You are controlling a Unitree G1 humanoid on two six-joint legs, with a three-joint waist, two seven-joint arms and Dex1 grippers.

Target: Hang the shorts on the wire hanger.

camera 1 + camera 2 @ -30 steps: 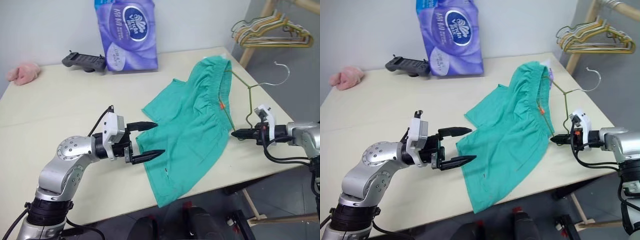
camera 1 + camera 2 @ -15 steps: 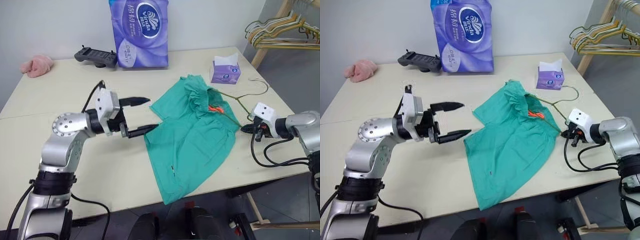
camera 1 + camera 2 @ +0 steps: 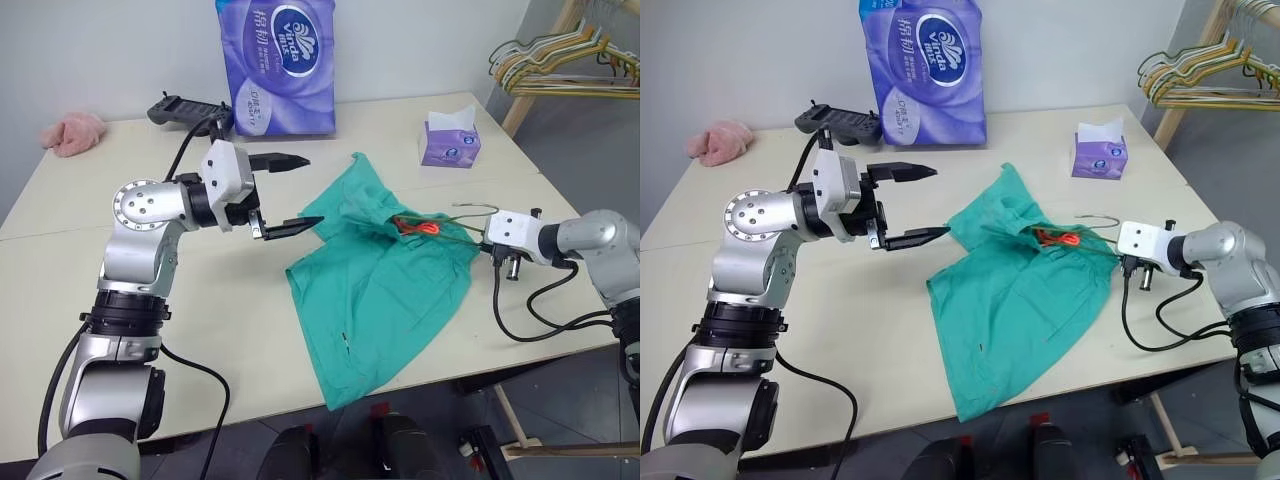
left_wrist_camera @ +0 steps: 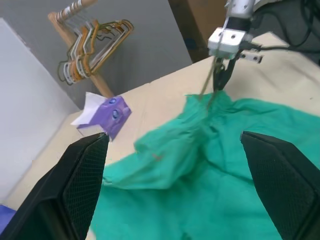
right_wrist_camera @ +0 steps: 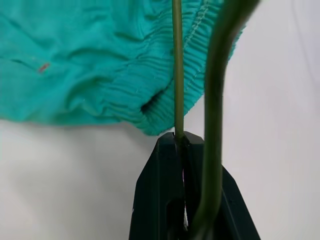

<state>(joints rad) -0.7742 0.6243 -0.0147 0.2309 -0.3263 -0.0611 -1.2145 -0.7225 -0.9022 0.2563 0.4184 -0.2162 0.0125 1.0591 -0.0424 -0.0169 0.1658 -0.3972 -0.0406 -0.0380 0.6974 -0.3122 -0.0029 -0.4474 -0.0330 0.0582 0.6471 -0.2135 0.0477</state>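
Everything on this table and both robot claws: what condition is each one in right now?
Teal-green cloth shorts: crumpled flat on the table, waistband bunched around the hanger.
Thin olive-green wire hanger: partly inside the shorts, pinched by the right gripper.
Left gripper: open, empty, raised above the table.
Right gripper: shut on the hanger wire.
Small purple tissue box: upright, tissue sticking out.
Purple tissue pack: standing upright.
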